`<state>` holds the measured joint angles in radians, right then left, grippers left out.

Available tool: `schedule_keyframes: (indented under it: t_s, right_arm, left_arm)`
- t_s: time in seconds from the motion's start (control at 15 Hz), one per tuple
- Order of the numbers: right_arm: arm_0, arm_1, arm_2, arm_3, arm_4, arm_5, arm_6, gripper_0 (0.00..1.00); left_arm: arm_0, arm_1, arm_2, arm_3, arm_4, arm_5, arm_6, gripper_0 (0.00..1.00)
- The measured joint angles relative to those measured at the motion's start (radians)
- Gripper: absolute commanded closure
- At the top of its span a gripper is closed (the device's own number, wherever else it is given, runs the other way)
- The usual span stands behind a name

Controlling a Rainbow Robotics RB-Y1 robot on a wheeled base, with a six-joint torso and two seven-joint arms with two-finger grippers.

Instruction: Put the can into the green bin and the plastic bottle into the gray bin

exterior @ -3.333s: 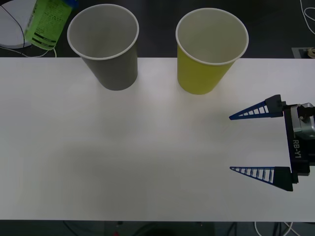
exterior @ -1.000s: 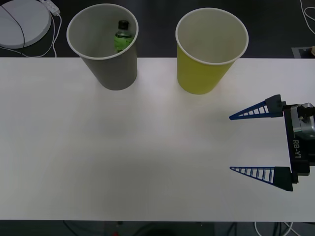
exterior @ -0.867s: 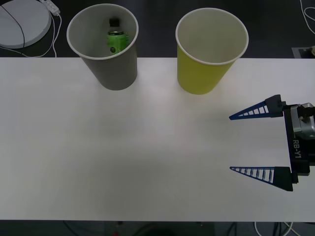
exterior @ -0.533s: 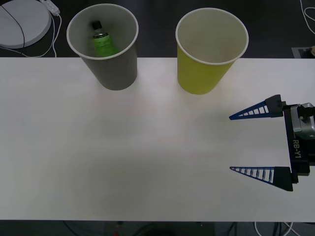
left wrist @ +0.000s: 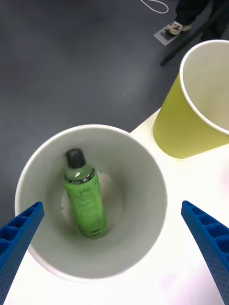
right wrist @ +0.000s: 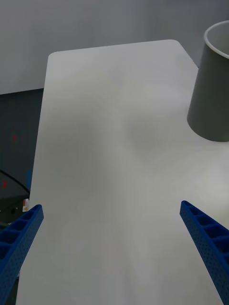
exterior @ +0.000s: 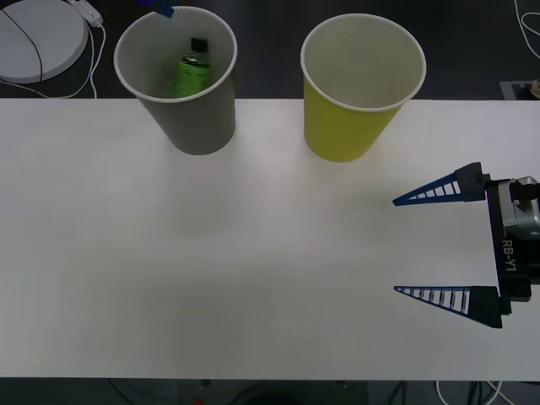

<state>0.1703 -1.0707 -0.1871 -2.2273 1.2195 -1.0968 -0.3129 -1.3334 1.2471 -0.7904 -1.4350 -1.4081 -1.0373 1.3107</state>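
The plastic bottle [exterior: 189, 74] [left wrist: 86, 202], bright green with a black cap, lies loose inside the gray bin [exterior: 201, 126] [left wrist: 143, 190]. My left gripper [left wrist: 112, 206] hovers open right above that bin with nothing between its fingers; one blue fingertip [exterior: 162, 8] pokes in at the bin's far rim. The green bin [exterior: 346, 126] [left wrist: 186, 128] stands to the right of the gray one, with nothing visible inside it. My right gripper [exterior: 395, 245] [right wrist: 112, 207] hangs open well above the table's right side, holding nothing. The can is out of view.
Both bins stand along the far edge of the white table [exterior: 253, 253], which drops off to dark floor behind them. A white round device [exterior: 34, 38] with a cable lies beyond the table's far left corner. The gray bin [right wrist: 212, 95] stands far off from the right gripper.
The bottle, held high at the far left 3.3 s ago, has dropped into the gray bin and rolled about inside. A left fingertip now shows over the rim. The right arm has not moved.
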Motion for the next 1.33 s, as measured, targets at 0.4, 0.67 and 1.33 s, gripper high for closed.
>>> schedule_keyframes:
  t_s: [0.4,0.67,1.33]
  right_arm:
    - [0.0,0.0,0.0,0.0,0.0,0.0,0.0,0.0]
    - [0.0,0.0,0.0,0.0,0.0,0.0,0.0,0.0]
    - [0.0,0.0,0.0,0.0,0.0,0.0,0.0,0.0]
  left_arm:
    - [0.099,0.134,0.004,-0.11,0.132,0.067,-0.054,0.0]
    - [0.151,0.193,0.028,-0.165,0.183,0.075,-0.072,0.0]
    - [0.81,0.041,0.759,-0.404,-0.028,-0.123,-0.134,0.0]
